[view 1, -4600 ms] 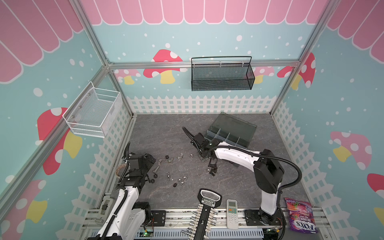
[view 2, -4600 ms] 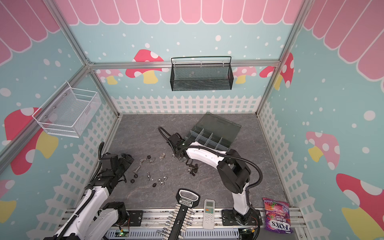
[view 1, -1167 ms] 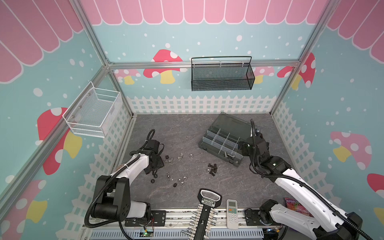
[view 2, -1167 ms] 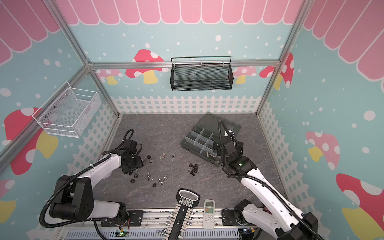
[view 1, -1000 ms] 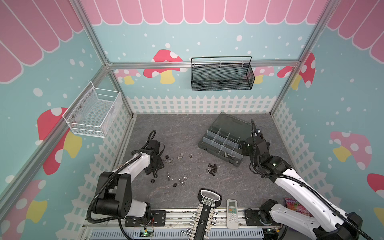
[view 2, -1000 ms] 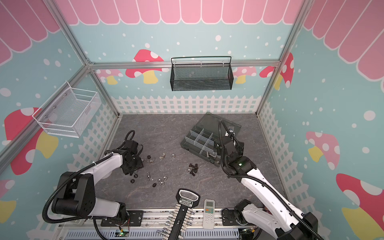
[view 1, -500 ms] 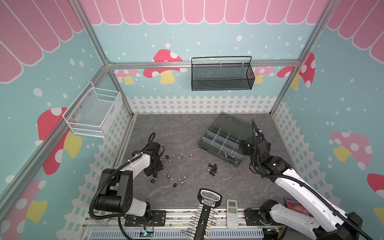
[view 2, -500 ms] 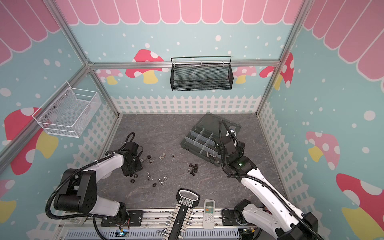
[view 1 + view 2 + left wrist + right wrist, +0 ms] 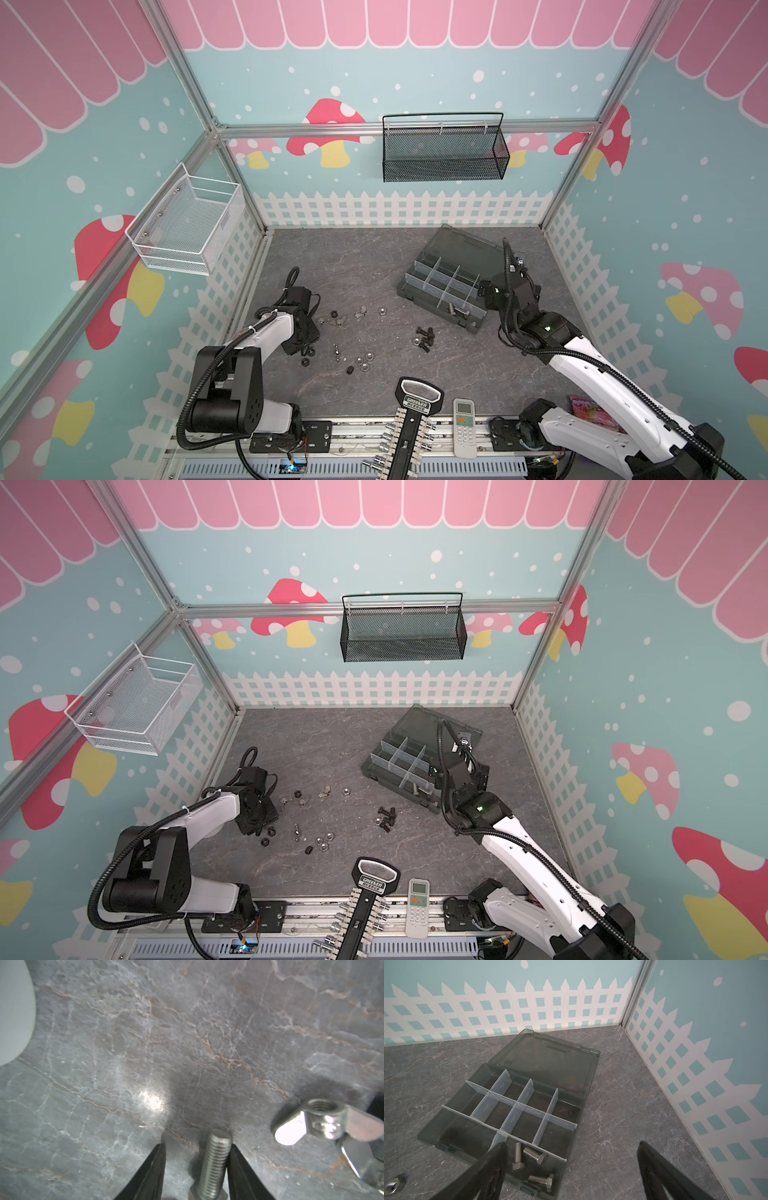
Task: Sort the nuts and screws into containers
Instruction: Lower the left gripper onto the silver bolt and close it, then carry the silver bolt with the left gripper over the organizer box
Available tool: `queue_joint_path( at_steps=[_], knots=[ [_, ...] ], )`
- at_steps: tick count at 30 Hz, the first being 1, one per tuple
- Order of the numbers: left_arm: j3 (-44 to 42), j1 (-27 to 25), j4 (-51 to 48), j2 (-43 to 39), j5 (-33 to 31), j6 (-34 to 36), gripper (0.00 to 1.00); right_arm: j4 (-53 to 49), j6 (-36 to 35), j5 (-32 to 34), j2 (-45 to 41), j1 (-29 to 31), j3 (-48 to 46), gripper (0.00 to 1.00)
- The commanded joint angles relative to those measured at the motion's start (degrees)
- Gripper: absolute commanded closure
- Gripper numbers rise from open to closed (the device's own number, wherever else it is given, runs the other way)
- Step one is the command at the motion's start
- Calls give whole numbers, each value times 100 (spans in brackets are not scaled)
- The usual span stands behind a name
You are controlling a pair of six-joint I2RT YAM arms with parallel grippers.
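Dark grey translucent plastic organiser box [image 9: 432, 309] lies on the grey marbled tabletop [image 9: 353, 257], hinged lid flat open behind it, light dividers marking the small compartments; right gripper [image 9: 572, 1144] hovers over the box's near end compartment, jaws spread as wide as they go and holding nothing, one black finger [image 9: 492, 1165] over the box's front edge and the other out past its end wall; three shiny silver hex-head screws [image 9: 533, 1154] lie in that end compartment, two close together, the third apart by the front wall; the other compartments look bare; one silver hex nut [image 9: 393, 1185] sits on the table just beside the box's front wall; black round-head screws [image 9: 424, 336] cluster near the box's front; small silver nuts [image 9: 365, 359] lie scattered farther from the box; left gripper [image 9: 196, 1147] is down at table level well apart from the box, beyond that scatter; jaws partly open around a silver threaded screw [image 9: 216, 1163] lying flat; one finger against the thread, the other standing off with a clear gap, so not clamped; a silver wing nut [image 9: 324, 1122] lies just beside that screw, not touching it.
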Motion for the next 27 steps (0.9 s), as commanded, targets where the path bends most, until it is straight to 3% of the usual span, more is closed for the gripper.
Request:
queue_joint_path(
  at_steps=[1, 27],
  knots=[
    [-95, 79, 159, -79, 29, -127, 56, 47, 135, 19, 49, -11, -10, 2],
    [-430, 181, 689, -384, 433, -469, 92, 59, 211, 26, 110, -12, -29, 2]
  ],
)
